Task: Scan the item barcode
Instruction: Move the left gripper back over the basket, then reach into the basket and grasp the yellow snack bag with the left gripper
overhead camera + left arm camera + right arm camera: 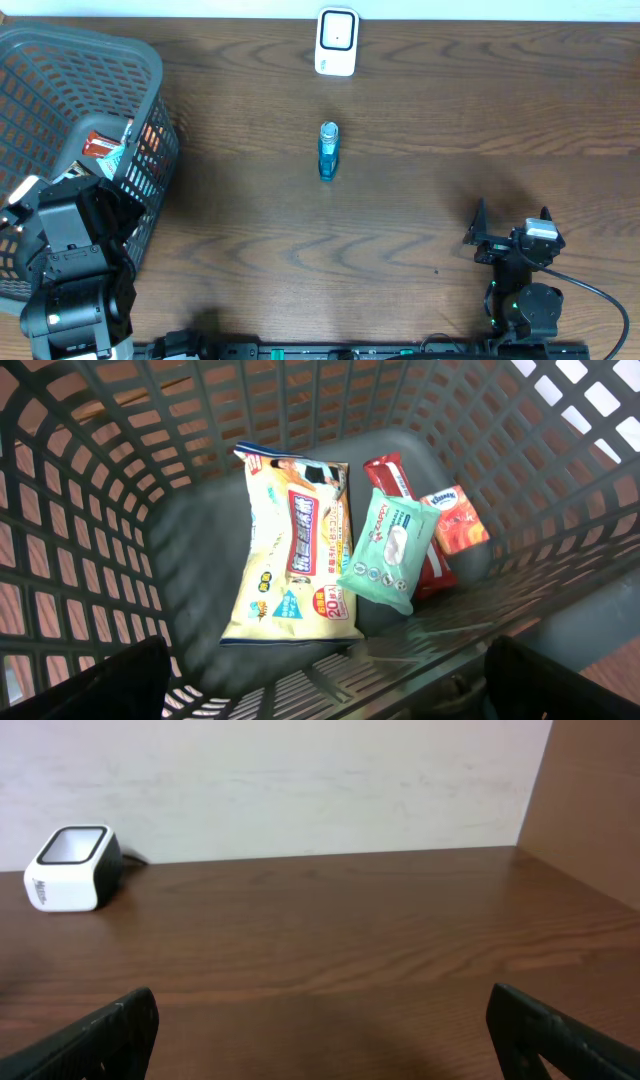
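The table (450,120) is dark brown wood grain; the basket (60,50) is a grey grid lattice. It holds a cream-yellow packet (292,550) with blue and red print, a mint-green pack (388,550), a red packet (392,475) and an orange pack (455,520). The bottle (328,152) is blue; the scanner (337,42) is white with a dark window.

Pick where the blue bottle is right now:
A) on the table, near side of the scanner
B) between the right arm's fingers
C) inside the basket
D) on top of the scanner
A: in the overhead view the blue bottle sits on the bare table just on the robot's side of the white scanner, apart from it, well clear of the basket, with nothing gripping it.
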You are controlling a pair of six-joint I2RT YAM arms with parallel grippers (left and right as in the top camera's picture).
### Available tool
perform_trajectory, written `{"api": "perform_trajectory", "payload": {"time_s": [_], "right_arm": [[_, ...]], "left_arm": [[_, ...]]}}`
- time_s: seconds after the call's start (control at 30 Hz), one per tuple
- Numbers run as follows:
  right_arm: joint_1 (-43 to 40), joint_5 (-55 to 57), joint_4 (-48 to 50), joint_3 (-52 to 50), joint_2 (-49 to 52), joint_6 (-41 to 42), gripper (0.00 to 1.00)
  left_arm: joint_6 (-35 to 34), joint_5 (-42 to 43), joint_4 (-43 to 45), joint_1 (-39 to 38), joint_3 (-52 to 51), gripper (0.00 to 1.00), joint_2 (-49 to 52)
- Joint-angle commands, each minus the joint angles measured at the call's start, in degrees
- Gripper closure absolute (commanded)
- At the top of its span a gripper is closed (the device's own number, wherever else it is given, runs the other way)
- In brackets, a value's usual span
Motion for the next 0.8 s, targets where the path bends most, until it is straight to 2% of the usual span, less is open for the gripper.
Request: {"api": "perform_trajectory", "payload": {"time_s": [0.0, 0.2, 0.47, 0.63, 0.77], "right_arm": [[-0.44, -0.04, -0.17, -0.07, -0.31, -0.44, 0.01], [-0.44, -0.04, -0.17, -0.07, -0.31, -0.44, 0.01], [-0.44, -0.02, -0.20, -0.07, -0.31, -0.44, 0.01], [-0.44, -0.04, -0.17, -0.07, -0.31, -0.44, 0.01], [-0.44, -0.04, -0.20, -0.07, -0.31, -0.44, 0.01]], "left_arm": [[-0.61, 0.68, 0.26, 0.31, 0.26, 0.02, -0.04], [-0.63, 0.44, 2.99, 0.31, 0.26, 0.02, -0.04], [0.02, 0.44, 11.10, 2.21, 1.22, 0.02, -0.02], [1.07, -0.39, 14.95, 7.43, 1.36, 0.02, 1.53], [1.05, 0.07, 15.04, 13.92, 1.36, 0.02, 7.34]]}}
